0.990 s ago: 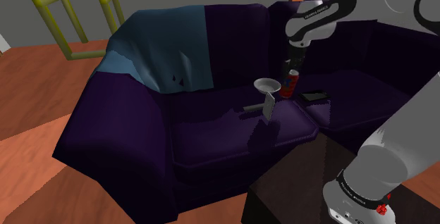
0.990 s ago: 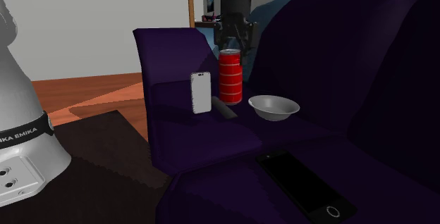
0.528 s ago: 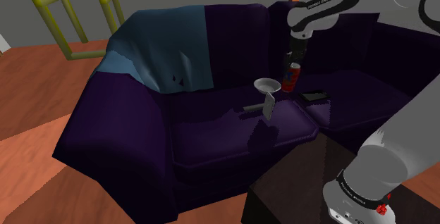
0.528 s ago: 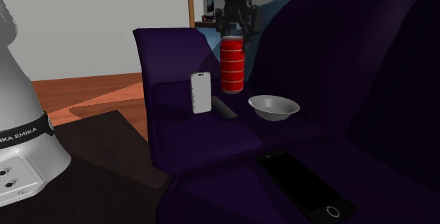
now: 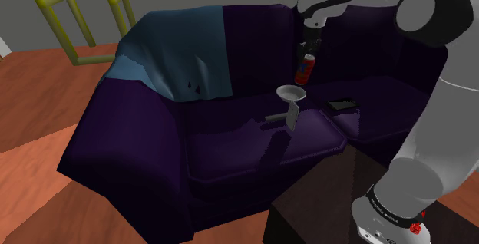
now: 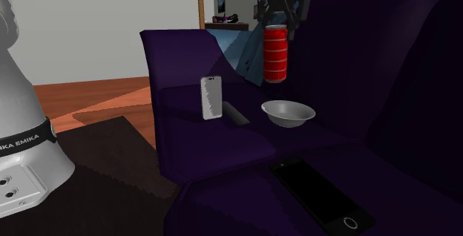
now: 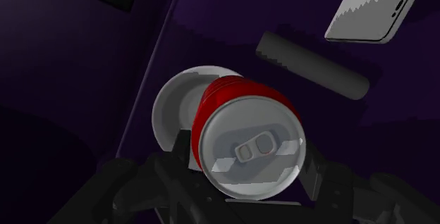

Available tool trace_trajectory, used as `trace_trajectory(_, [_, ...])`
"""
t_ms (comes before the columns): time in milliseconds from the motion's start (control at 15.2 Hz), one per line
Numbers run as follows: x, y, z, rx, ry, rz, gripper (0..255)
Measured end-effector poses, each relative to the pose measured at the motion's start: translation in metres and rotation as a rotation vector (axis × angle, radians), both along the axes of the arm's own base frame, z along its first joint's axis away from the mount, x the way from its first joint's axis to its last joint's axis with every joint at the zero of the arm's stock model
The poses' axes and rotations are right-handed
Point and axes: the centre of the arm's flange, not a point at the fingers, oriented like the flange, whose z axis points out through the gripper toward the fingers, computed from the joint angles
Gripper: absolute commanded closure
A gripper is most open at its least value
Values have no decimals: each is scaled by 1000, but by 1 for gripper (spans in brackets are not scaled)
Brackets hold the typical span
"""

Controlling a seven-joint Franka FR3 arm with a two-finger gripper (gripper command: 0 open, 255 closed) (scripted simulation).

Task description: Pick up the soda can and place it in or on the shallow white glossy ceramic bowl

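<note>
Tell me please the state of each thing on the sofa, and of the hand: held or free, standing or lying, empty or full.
hand: shut on the soda can.
soda can: upright, in the air above the sofa, held at its top end.
bowl: upright on the sofa, empty.
white phone: standing on end, free.
black phone: lying flat, screen up and dark.
blanket: draped over the sofa's back.
</note>
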Motion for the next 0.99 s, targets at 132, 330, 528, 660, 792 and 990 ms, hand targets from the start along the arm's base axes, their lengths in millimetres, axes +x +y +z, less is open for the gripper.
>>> trace_trajectory(132, [25, -7, 9, 0, 0, 0, 255])
trace_trajectory(330, [60, -16, 15, 0, 0, 0, 255])
trace_trajectory(528, [67, -19, 7, 0, 1, 1, 255])
trace_trajectory(660, [67, -19, -2, 1, 1, 1, 255])
trace_trajectory(792, [67, -20, -14, 0, 1, 1, 255])
trace_trajectory(990, [67, -18, -29, 1, 1, 1, 255])
